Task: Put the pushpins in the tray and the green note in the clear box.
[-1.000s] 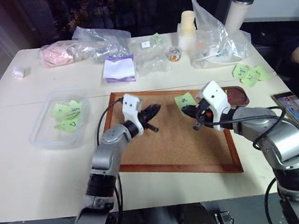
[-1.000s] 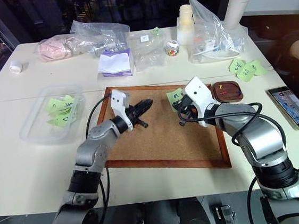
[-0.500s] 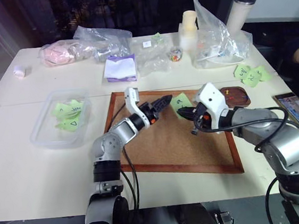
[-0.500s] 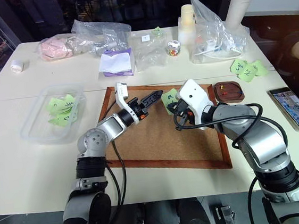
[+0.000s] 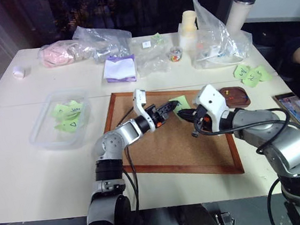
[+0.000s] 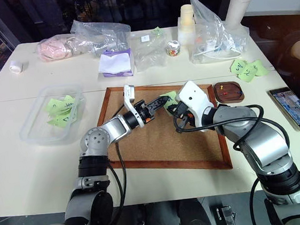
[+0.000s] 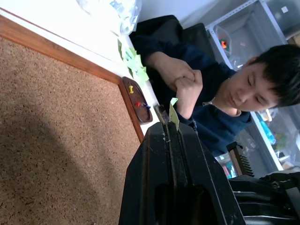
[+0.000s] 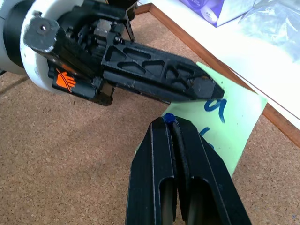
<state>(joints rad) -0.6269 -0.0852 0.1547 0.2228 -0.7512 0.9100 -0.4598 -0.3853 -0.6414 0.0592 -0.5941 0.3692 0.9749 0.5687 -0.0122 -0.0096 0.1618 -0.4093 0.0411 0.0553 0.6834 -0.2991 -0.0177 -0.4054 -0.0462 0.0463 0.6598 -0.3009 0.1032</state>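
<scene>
Left pincer (image 6: pixel 161 101) is clamped on the edge of the green note (image 8: pixel 225 126), held just above the cork board (image 5: pixel 160 160) near the board's far edge. Right pincer (image 8: pixel 172 123) is closed on a blue-headed pushpin (image 8: pixel 167 117), its tip right at the note beside the left fingertips (image 8: pixel 206 88). Looks like a handover/separation: pin in one pincer, note in the other.

Progress, judged: about midway. The note is off the board but not yet in the clear box (image 5: pixel 40 139); the blue pin is not yet in the tray (image 6: pixel 228 91).

Containers:
- tray sits against the board's far right corner and holds a few pushpins (image 7: pixel 137 97), yellow, red and blue heads.
- clear box sits on the counter (image 5: pixel 39 178) left of the board, well apart from the pincers, with several other green notes (image 5: pixel 67 116) in it.

Left to do: right arm carries the pin to the tray, left arm carries the note across to the clear box. Cannot tell whether any more pins remain on the board; its visible surface looks bare. More green notes (image 5: pixel 251 75) lie by the counter's right edge.
</scene>
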